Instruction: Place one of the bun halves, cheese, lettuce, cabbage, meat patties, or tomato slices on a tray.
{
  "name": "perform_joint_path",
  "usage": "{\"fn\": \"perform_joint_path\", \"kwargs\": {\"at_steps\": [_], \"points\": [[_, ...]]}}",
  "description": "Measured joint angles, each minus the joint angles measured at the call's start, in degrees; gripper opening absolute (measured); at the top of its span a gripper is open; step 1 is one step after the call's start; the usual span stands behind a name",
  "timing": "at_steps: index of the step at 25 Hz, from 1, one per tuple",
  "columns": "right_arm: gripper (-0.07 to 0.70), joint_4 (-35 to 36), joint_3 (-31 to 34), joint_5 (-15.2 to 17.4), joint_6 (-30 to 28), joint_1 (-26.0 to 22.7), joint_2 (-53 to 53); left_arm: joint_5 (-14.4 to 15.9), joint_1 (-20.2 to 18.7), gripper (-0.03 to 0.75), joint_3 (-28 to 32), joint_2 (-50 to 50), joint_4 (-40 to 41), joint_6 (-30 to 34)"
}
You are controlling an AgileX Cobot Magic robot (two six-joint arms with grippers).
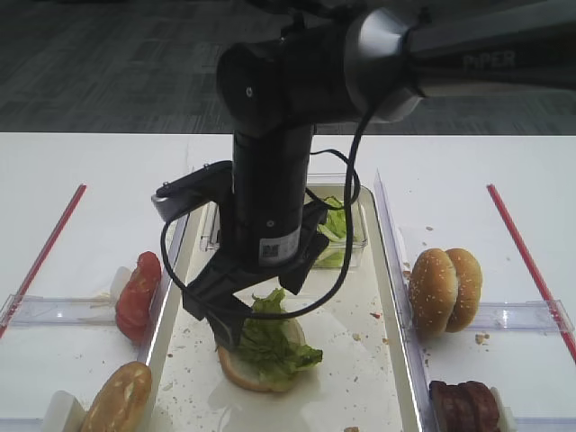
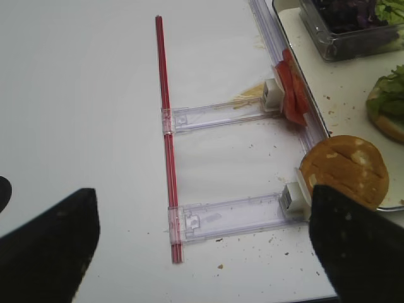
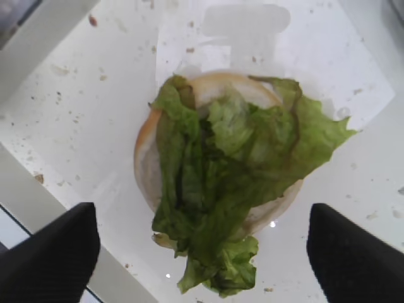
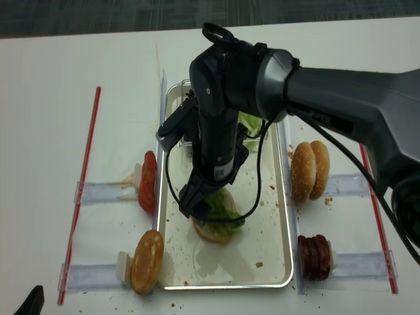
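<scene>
From the exterior high view, the right gripper (image 1: 236, 310) hung over the tray (image 1: 382, 360), pointing straight down at the lettuce (image 1: 274, 342), which lay draped on a bun half (image 1: 250, 373) near the tray's front end. The leaf sat directly beneath the pincer and a little toward the camera, so the coming move looked to be a plain lift away from it

The right wrist view showed the fingertips (image 3: 50, 252) standing wide apart at the lower corners, clear of the food and holding nothing. The lettuce (image 3: 233, 183) lay between and ahead of them, its long axis running from the upper right down to a ragged tail at the bottom edge, covering most of the pale cut face of the bun half (image 3: 146, 170)

In the left wrist view, the left gripper (image 2: 202, 252) hovered well off to the side over bare table, its dark fingers spread apart and empty, with the tomato slices (image 2: 291, 91) and another bun half (image 2: 344, 170) resting by the tray's rim. The right arm was clearly the nearer one

The realsense view agreed: right gripper (image 4: 197, 207) above the lettuce (image 4: 220, 207), inside the tray (image 4: 275, 275)
</scene>
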Motion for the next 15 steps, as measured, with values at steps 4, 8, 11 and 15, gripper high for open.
{"fn": "perform_joint_path", "kwargs": {"at_steps": [4, 8, 11, 15], "points": [[0.688, -2.52, -5.01, 3.3, 0.36, 0.0, 0.0, 0.0, 0.0, 0.652, 0.0, 0.0, 0.0, 0.0], [0.688, -6.7, -9.32, 3.68, 2.41, 0.0, 0.0, 0.0, 0.0, 0.652, 0.0, 0.0, 0.0, 0.0], [0.688, -9.16, -11.31, 3.94, 2.64, 0.0, 0.0, 0.0, 0.0, 0.652, 0.0, 0.0, 0.0, 0.0], [0.685, -10.15, -12.52, 4.15, 2.64, 0.0, 0.0, 0.0, 0.0, 0.652, 0.0, 0.0, 0.0, 0.0]]}}
